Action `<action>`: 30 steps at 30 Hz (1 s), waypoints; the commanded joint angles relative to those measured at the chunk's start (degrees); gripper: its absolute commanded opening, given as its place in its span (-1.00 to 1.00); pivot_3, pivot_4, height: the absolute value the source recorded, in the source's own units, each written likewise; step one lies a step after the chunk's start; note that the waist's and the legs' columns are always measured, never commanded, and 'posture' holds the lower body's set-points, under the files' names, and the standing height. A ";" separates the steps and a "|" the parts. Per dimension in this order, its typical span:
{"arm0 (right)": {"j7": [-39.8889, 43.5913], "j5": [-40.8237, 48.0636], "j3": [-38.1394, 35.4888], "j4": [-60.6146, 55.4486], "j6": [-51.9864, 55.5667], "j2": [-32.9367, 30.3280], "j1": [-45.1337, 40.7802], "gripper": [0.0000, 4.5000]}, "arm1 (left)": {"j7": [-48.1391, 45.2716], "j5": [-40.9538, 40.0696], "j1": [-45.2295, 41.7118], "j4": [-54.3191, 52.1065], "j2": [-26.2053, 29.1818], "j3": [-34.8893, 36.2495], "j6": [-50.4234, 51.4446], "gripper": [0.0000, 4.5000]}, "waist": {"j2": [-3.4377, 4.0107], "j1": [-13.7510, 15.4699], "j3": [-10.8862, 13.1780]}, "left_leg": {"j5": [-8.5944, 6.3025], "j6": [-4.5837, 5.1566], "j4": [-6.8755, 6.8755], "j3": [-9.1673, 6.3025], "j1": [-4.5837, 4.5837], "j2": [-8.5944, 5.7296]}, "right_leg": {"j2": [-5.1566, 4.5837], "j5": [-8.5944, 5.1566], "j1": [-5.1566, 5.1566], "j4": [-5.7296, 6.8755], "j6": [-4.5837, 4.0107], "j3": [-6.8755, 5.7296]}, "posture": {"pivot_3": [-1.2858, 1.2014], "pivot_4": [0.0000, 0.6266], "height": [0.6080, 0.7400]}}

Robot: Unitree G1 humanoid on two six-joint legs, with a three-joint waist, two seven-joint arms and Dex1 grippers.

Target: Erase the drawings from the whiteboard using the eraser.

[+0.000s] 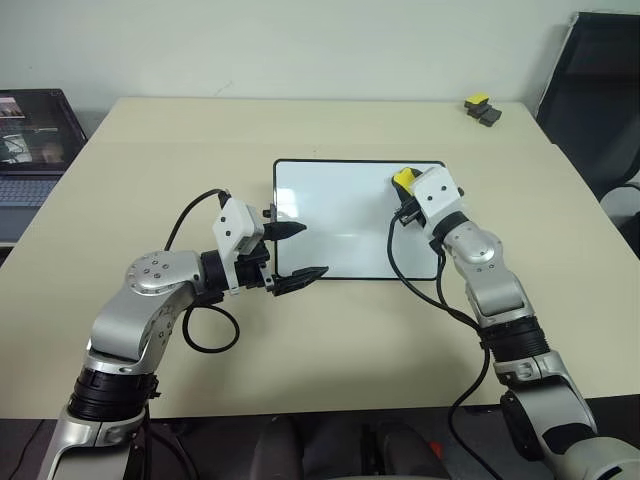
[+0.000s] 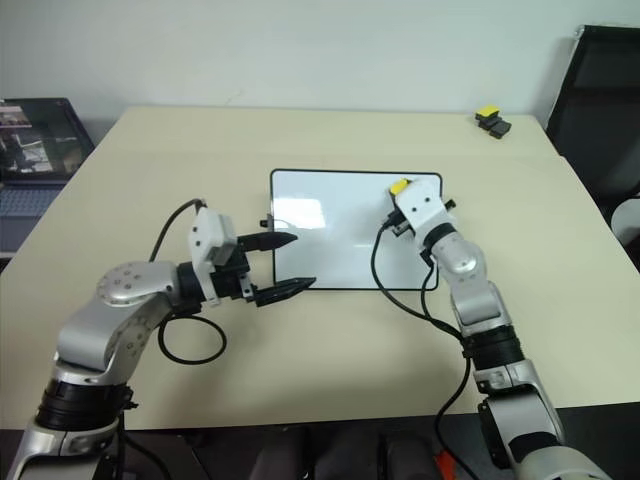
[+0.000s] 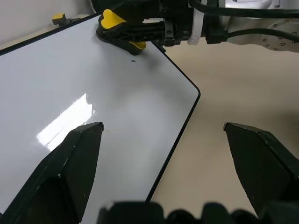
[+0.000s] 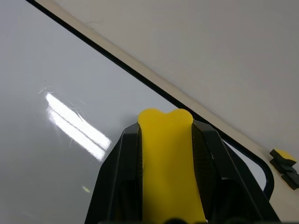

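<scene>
The whiteboard [image 1: 330,215] lies flat in the middle of the beige table. My right gripper [image 1: 405,192] is shut on the yellow eraser [image 1: 403,177], just above the board's far right corner. In the right wrist view the eraser [image 4: 170,163] sticks out between the two black fingers. Of the drawings I see a tiny black speck [image 3: 133,59] beside the eraser; the rest of the board's face is plain white. At the board's near left corner my left gripper [image 1: 314,250] hangs open, holding nothing.
A laptop [image 1: 35,140] stands past the table's far left edge. A yellow-topped black object [image 1: 482,108] sits at the table's far right corner, and a black chair [image 1: 595,100] stands beyond it. Black cables loop from both wrists.
</scene>
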 commanded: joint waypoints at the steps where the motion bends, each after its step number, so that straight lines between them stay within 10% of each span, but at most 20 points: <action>1: 1.78 1.30 1.67 3.08 -0.58 1.69 3.73 -0.51 | -0.05 -0.09 -0.43 -1.19 0.30 1.02 -0.98 1.00 | -0.02 0.00 -0.01 | 0.00 0.00 0.00 0.00 0.07 0.00 | 0.00 0.00 0.07 0.00 0.00 -0.02 | 0.03 -0.52 1.00; 19: 2.89 6.15 -4.04 -11.64 5.26 0.43 3.72 -0.51 | -0.53 0.08 -1.05 -0.29 0.16 0.53 -1.35 1.00 | 0.06 -0.10 0.04 | 0.05 0.07 -0.03 -0.09 0.16 -0.01 | -0.02 0.08 0.12 0.02 0.01 0.02 | 0.03 -0.52 1.00; 30: -1.46 2.22 -2.31 1.89 3.74 -0.26 -1.08 -0.51 | -0.75 0.29 -1.36 0.05 -0.04 0.20 -1.53 1.00 | 0.06 -0.11 0.04 | 0.04 0.05 -0.04 0.01 -0.09 -0.01 | -0.01 0.06 -0.14 -0.07 0.03 0.11 | 0.03 -0.52 1.00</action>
